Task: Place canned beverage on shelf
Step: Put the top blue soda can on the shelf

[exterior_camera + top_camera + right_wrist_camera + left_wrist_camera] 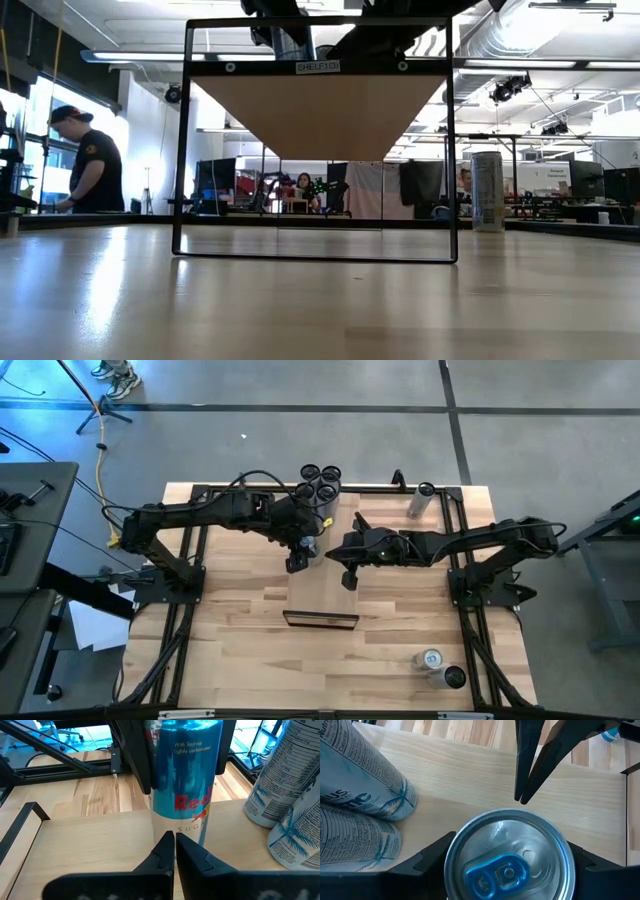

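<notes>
A blue and silver canned beverage [183, 785] stands upright on the pale wooden shelf [322, 595], at its far part. My left gripper [302, 555] holds it from above; the can's top [507, 865] shows between the fingers. My right gripper [175, 842] is shut and empty. It points level at the can's lower part from the shelf's near right, and I cannot tell whether its tips touch the can. Their tips [522, 795] also show in the left wrist view. My left gripper pinches the can's upper side walls [156, 765] between its two fingers, one finger [432, 857] on each side. The fingers come from above, pointing down along the can. The can is upright. The right gripper hides its base, so I cannot tell if it rests on the shelf.
Several pale palm-print cans [285, 795] stand on the shelf's far end [320, 482], close beside the held can. One can [424, 500] is at the far right, two more [440, 668] at the near right. The shelf's black frame [180, 140] stands mid-table.
</notes>
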Robot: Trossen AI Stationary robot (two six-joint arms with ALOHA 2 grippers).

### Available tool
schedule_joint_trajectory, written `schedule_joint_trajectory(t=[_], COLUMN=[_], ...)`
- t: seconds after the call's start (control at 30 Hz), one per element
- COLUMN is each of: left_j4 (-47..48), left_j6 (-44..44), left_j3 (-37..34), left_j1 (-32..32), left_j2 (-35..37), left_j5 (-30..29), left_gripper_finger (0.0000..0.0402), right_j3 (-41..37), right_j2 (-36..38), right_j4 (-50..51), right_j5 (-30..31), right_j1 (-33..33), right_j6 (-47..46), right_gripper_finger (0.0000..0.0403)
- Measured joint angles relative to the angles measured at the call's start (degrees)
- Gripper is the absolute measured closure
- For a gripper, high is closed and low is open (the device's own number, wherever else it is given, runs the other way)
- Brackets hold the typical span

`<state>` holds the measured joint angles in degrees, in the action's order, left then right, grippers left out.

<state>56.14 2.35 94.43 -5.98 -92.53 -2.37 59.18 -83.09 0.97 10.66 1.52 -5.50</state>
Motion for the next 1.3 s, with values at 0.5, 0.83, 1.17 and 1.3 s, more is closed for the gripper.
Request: schedule_joint_trajectory(t=[0.5,0.83,1.17,1.3], left_j4=[0.60,7.42,5.96,-1.82], left_j6=[0.39,2.44,2.36,6.93], left_j3=[0.16,6.16,1.20,-7.83], left_j1=[-0.02,-0.07,2.15,3.57], left_j2=[1.35,6.06,15.04,21.45], left_j5=[0.26,0.14,-0.42,-3.66], left_gripper_finger=[0.0106,0.0105,0.0105,0.0105], right_j3=[0.00,0.00,0.00,0.00], right_j2=[0.00,0.00,3.30,6.40], right_j4=[-0.02,0.09,2.95,5.06], right_j5=[-0.09,-0.09,-3.14,-5.64], right_j1=[0.02,-0.39,0.02,1.14], right_j6=[0.00,1.40,-1.60,-2.54], right_gripper_finger=[0.0403,0.0403,0.0403,0.0403])
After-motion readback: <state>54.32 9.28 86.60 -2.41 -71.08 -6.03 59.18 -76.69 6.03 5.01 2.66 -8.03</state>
